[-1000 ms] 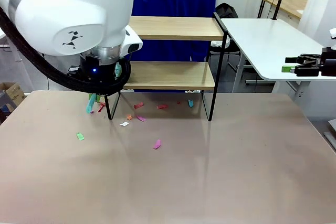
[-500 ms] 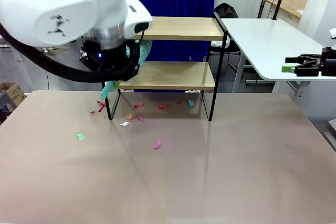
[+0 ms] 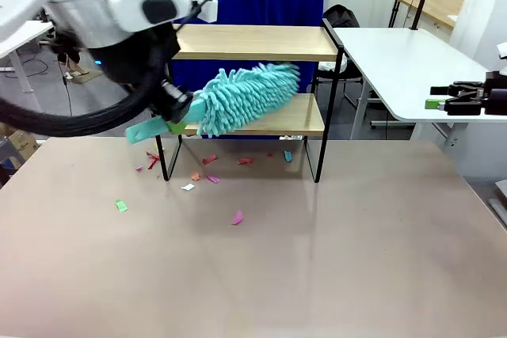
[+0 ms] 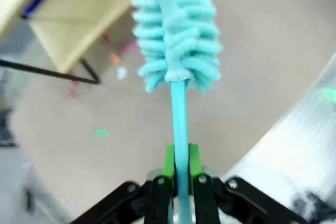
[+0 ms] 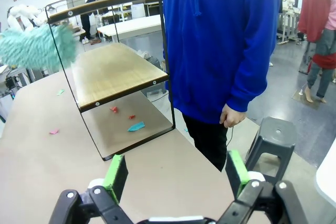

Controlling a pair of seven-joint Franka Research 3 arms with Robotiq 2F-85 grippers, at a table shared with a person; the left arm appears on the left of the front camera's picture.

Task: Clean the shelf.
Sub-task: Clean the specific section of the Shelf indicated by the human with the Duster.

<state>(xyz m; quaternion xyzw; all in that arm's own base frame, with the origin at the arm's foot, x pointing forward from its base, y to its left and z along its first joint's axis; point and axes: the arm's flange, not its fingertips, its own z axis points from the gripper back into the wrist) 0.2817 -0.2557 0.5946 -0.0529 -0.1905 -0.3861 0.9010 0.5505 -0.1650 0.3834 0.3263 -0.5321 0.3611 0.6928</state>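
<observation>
The shelf (image 3: 261, 41) stands at the table's far side, two light wood boards in a thin black frame. My left gripper (image 3: 176, 112) is shut on the handle of a teal fluffy duster (image 3: 245, 96). The duster head lies across the front of the lower board (image 3: 305, 120), and I cannot tell whether it touches. In the left wrist view the green pads (image 4: 169, 158) clamp the duster's handle (image 4: 179, 114), with a shelf board (image 4: 68, 19) beyond. My right gripper (image 3: 459, 99) hangs open at the far right, nothing in it. It looks at the shelf (image 5: 118, 72) end-on.
Coloured paper scraps lie under and before the shelf: a green scrap (image 3: 120, 206), a pink scrap (image 3: 237, 217), a red scrap (image 3: 245, 161), a teal scrap (image 3: 287, 155). A person in a blue hoodie (image 5: 220, 40) stands behind the shelf. A white side table (image 3: 404, 61) is at right.
My left arm rose and turned. The duster, tucked under the wrist before, now points right with its head along the lower board.
</observation>
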